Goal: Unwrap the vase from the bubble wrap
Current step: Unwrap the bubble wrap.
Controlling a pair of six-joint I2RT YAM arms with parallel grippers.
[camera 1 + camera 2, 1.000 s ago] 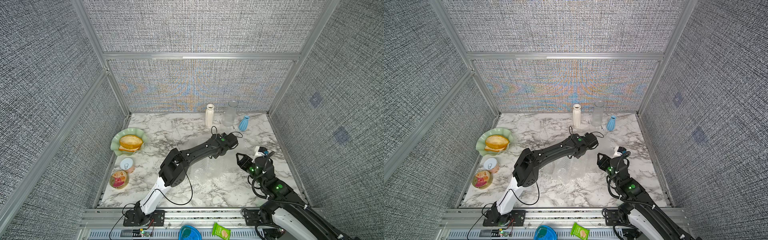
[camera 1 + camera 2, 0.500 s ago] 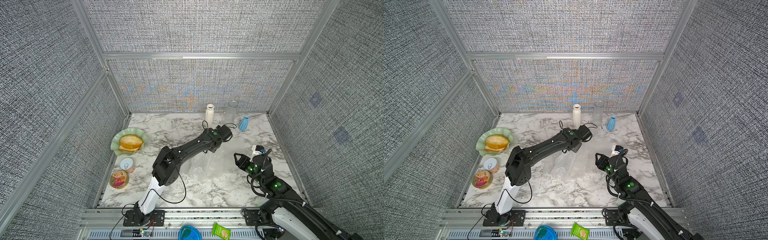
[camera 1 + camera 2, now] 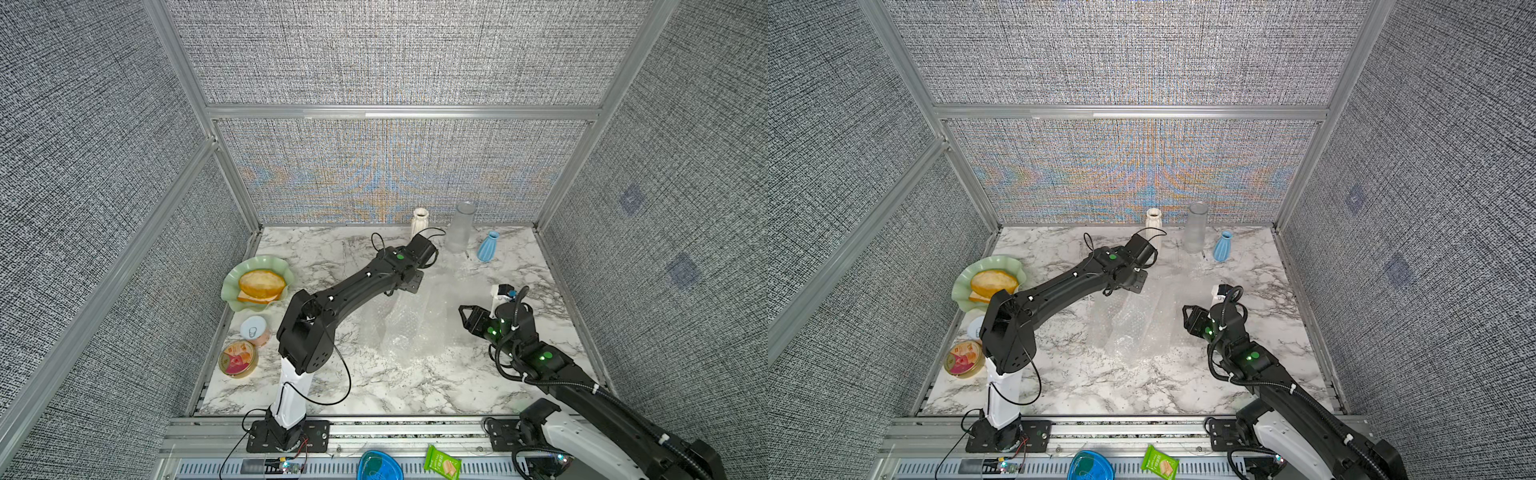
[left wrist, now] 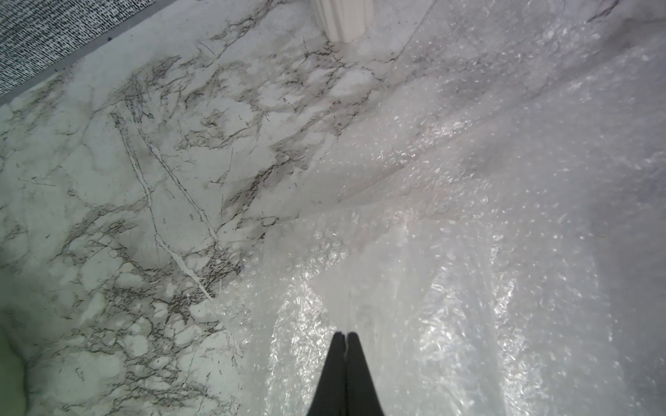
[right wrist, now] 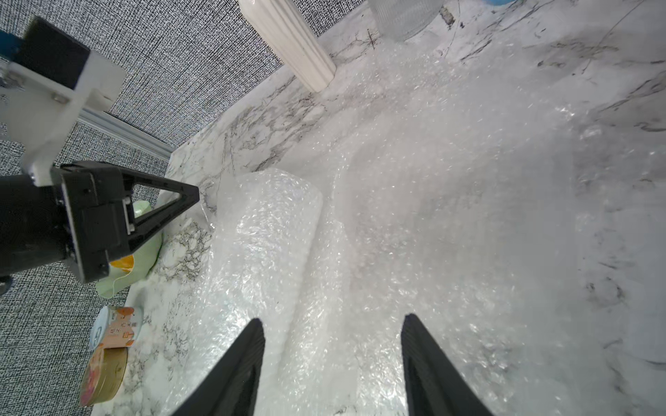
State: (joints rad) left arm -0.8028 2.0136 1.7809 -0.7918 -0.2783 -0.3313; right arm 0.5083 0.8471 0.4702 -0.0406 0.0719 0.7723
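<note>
The bubble wrap (image 3: pixel 409 322) lies crinkled across the middle of the marble table (image 3: pixel 374 386); one part curls into a loose roll (image 5: pixel 268 230). Its far end reaches the foot of a clear glass vase (image 3: pixel 460 228) standing at the back. My left gripper (image 4: pixel 345 336) is shut on nothing above the wrap, and the sheet lies on the table. In the right wrist view the left gripper (image 5: pixel 196 193) is held above the table beside the roll. My right gripper (image 5: pixel 333 318) is open just over the wrap's near right part, nothing between its fingers.
A white ribbed vase (image 3: pixel 420 222) and a small blue vase (image 3: pixel 487 246) flank the clear one by the back wall. At the left are a green plate (image 3: pixel 232 291) with bread and two cans (image 3: pixel 254 330) (image 3: pixel 238 358). Fabric walls close in three sides.
My left gripper has moved leftwards and towards the back wall, holding nothing. The right gripper has crept slightly left, still open.
</note>
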